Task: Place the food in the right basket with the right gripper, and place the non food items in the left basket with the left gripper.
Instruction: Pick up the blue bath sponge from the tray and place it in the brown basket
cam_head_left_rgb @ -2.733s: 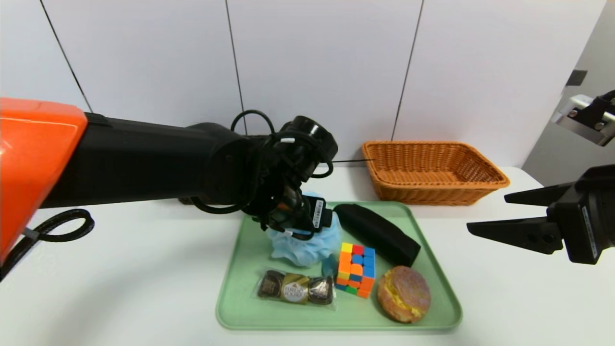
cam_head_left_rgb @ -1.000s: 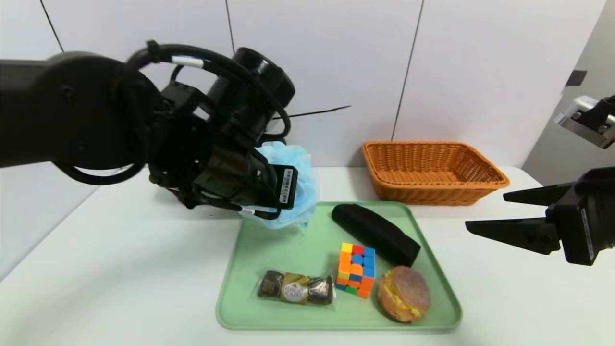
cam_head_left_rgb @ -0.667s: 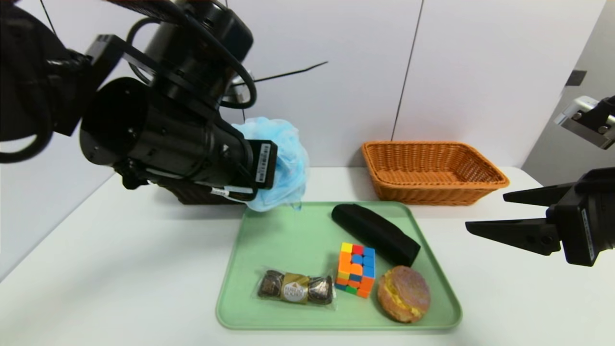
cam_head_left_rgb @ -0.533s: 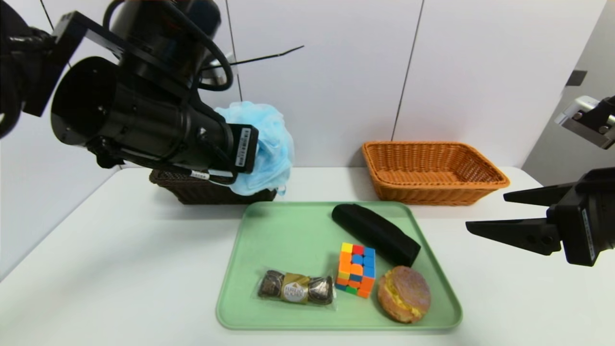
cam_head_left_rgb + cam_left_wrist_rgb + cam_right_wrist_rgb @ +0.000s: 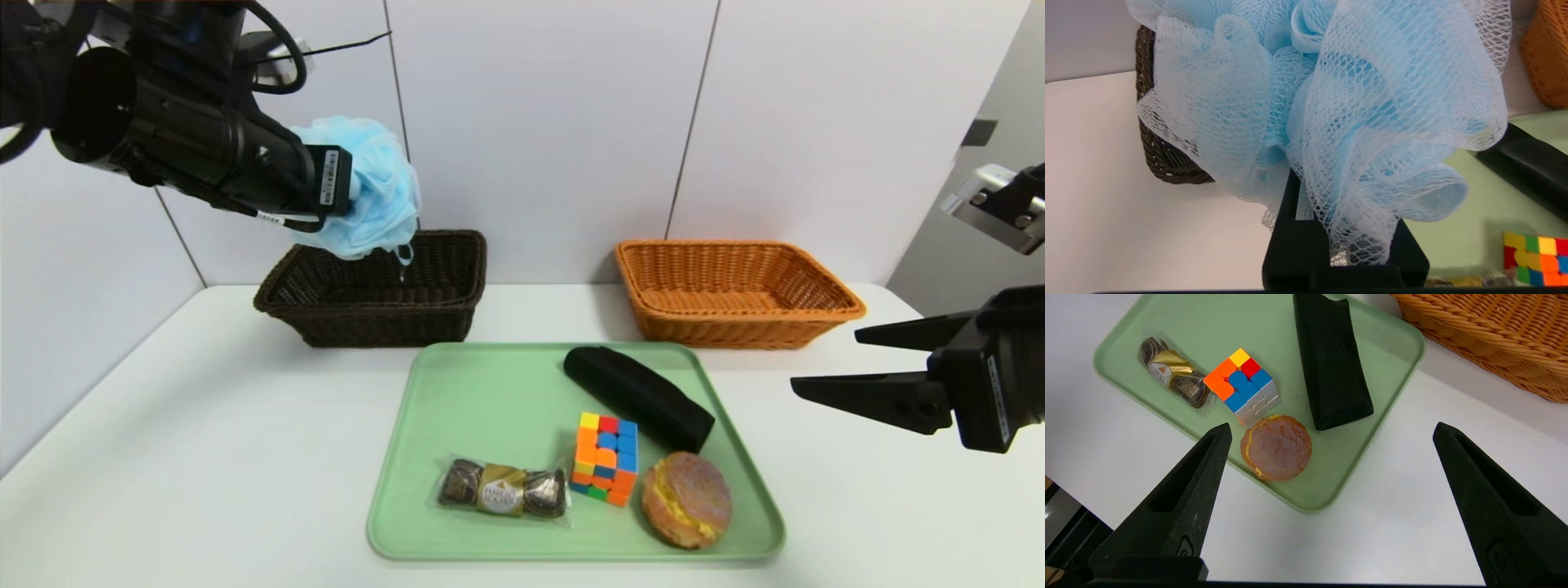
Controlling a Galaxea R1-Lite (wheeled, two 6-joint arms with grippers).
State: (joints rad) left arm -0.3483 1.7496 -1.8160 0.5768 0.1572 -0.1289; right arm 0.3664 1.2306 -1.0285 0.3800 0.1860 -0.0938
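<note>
My left gripper (image 5: 363, 192) is shut on the light-blue mesh bath pouf (image 5: 367, 196), holding it in the air above the dark brown left basket (image 5: 375, 314). The pouf (image 5: 1331, 102) hides the fingertips in the left wrist view. On the green tray (image 5: 482, 400) lie the chocolate pack (image 5: 502, 488), the puzzle cube (image 5: 604, 457), the bun (image 5: 686, 500) and the black pouch (image 5: 638, 397). My right gripper (image 5: 829, 363) hangs open at the far right, above the table beside the tray. The orange-tan right basket (image 5: 735, 290) stands empty at the back.
The tray's near corner (image 5: 1306, 504) lies just ahead of the open right fingers (image 5: 1208, 457). The white table (image 5: 204, 457) runs to a white panelled wall behind both baskets.
The left arm has lifted the pouf off the tray and swung it left and back until it hangs over the dark brown basket. The right arm has not moved.
</note>
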